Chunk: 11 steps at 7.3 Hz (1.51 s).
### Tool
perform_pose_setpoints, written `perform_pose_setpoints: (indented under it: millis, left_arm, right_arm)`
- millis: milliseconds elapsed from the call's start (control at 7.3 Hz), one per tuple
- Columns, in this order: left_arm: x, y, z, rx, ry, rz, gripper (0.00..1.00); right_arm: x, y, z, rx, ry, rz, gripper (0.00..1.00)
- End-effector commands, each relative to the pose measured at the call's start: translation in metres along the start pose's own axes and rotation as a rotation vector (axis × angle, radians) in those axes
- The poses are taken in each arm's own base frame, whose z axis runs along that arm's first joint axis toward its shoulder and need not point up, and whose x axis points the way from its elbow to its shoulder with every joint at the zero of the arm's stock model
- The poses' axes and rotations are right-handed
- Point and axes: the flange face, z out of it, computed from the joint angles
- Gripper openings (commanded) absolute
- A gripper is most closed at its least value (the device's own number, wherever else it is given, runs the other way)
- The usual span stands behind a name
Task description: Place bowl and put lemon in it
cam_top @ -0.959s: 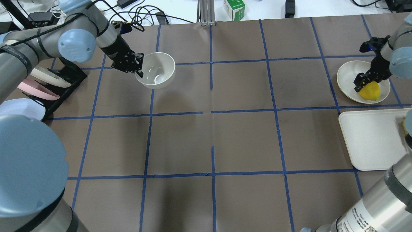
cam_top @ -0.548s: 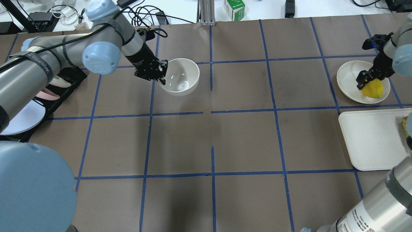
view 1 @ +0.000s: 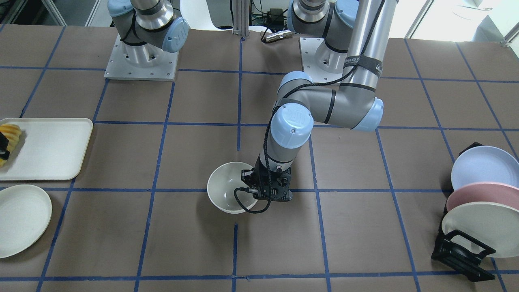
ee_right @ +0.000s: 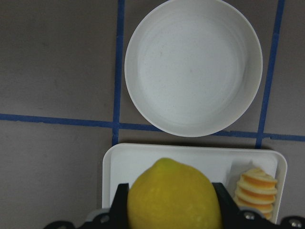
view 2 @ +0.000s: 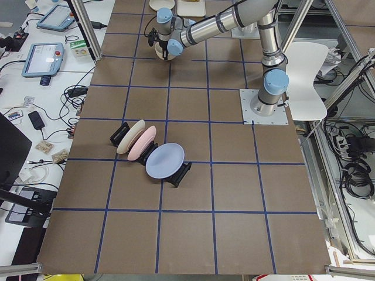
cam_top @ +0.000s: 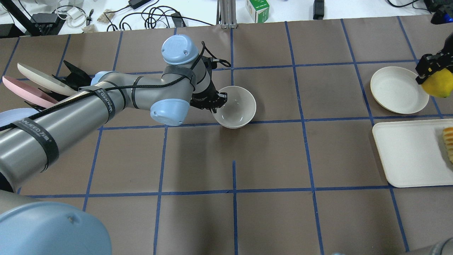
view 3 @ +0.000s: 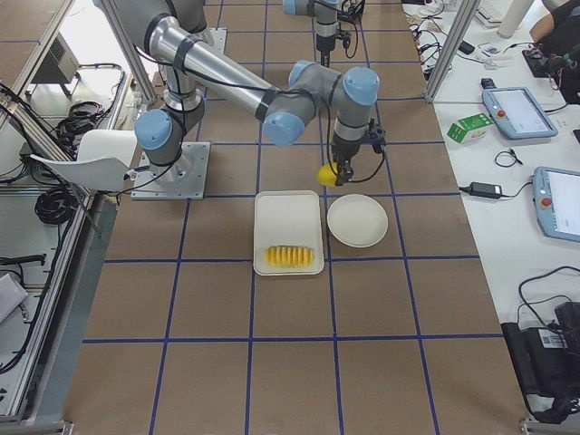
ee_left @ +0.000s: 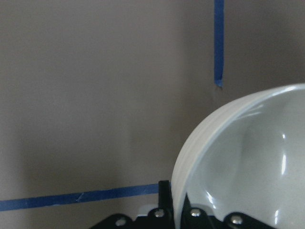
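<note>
The off-white bowl is near the table's middle, just behind a blue tape line. My left gripper is shut on its left rim, one finger inside and one outside. The bowl also shows in the front view and the left wrist view. I cannot tell whether it rests on the table or hangs just above it. My right gripper is shut on the yellow lemon and holds it in the air at the far right. The right wrist view shows the lemon between the fingers.
An empty shallow cream plate lies below and left of the lemon. A white tray with a ridged bread roll sits in front of it. A black rack of pastel plates stands at the left.
My left arm has carried the bowl right and nearer, toward the table's middle. My right gripper has lifted the lemon off the shallow plate and moved it right.
</note>
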Motion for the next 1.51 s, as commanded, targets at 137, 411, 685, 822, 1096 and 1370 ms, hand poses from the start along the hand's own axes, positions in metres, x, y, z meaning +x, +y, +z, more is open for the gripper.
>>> perform_pose_setpoints:
  millis: [137, 411, 685, 822, 1096, 1370]
  left_arm:
    - [-0.004, 0.006, 0.011, 0.001, -0.003, 0.007, 0.00]
    - [-0.009, 0.004, 0.009, 0.004, -0.004, -0.007, 0.95]
    - [-0.027, -0.012, -0.037, 0.024, 0.005, -0.041, 1.00]
    - [-0.029, -0.013, -0.076, 0.006, -0.009, -0.050, 1.00]
    - [-0.068, -0.019, -0.177, -0.012, -0.077, -0.012, 1.00]
    - [-0.104, 0.004, -0.266, -0.067, -0.084, 0.012, 1.00]
  right_arm:
    - [-0.083, 0.035, -0.066, 0.016, 0.003, 0.051, 0.08]
    - [-0.127, 0.023, -0.068, 0.031, -0.020, 0.091, 0.07]
    - [-0.217, 0.009, -0.066, 0.045, -0.066, 0.122, 0.07]
    - [-0.267, 0.004, -0.063, 0.073, -0.067, 0.127, 0.07]
    - [-0.367, -0.011, -0.044, 0.117, -0.069, 0.160, 0.07]
    - [-0.456, -0.021, -0.033, 0.108, -0.078, 0.145, 0.08]
